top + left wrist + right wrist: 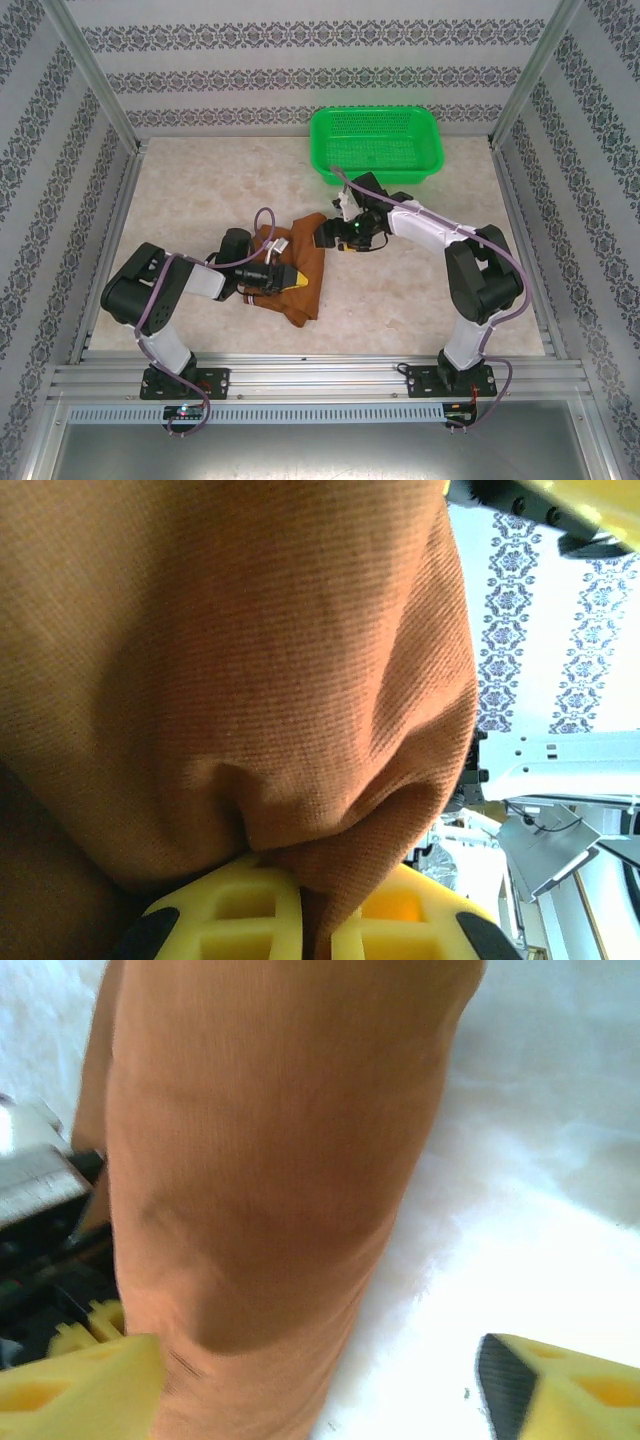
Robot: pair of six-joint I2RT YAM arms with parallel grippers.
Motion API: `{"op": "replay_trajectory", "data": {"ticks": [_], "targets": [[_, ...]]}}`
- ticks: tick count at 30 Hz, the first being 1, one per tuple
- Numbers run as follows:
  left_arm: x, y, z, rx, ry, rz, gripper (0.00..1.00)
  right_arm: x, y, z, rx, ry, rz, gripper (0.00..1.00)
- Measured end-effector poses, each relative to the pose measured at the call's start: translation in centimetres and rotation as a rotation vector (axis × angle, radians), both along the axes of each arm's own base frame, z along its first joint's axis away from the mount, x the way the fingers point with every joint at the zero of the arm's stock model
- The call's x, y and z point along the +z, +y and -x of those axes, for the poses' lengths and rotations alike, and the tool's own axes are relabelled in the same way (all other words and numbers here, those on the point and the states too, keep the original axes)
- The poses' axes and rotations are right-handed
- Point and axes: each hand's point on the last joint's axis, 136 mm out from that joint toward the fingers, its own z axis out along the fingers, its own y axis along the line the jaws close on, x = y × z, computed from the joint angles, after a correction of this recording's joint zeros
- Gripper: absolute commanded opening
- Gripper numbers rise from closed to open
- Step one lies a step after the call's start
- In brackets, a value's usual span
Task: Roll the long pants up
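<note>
Left hand was pinched shut on a fold of the rust-brown soft cloth long pants, bunched on the pale tabletop, the right hand open beside them; light and limp, they seemed best gripped at thick folded edges.

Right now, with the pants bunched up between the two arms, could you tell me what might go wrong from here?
The right gripper stands open, not gripping the long pants, so that side may loosen. The left gripper pinches just one fold, which could slip or drag the whole bundle. Both wrists sit close together over the cloth and might bump.
</note>
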Motion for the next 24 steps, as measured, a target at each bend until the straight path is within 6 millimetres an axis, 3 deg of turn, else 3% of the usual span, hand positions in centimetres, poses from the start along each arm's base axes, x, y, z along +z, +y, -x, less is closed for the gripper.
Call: {"op": "replay_trajectory", "data": {"ticks": [1, 7, 14, 20, 24], "targets": [[-0.1, 0.1, 0.0, -0.002, -0.003, 0.001, 0.0, 0.2, 0.1, -0.2, -0.002, -0.007, -0.014, 0.0], [-0.4, 0.3, 0.0, -0.015, -0.027, 0.005, 0.0, 1.1, 1.7, -0.3, 0.003, -0.005, -0.083, 0.0], [-0.6, 0.5, -0.1, -0.028, -0.034, 0.013, 0.0, 0.5, 4.5, 0.7, 0.067, 0.016, -0.135, 0.0], [-0.9, 0.6, -0.6, -0.033, -0.002, -0.005, 0.01, -2.0, 5.8, 0.0, 0.087, 0.082, -0.145, 0.0], [-0.5, 1.2, -2.1, 0.03, -0.019, -0.181, 0.12, -3.8, 7.1, -0.8, 0.101, 0.113, -0.173, 0.0]]}}
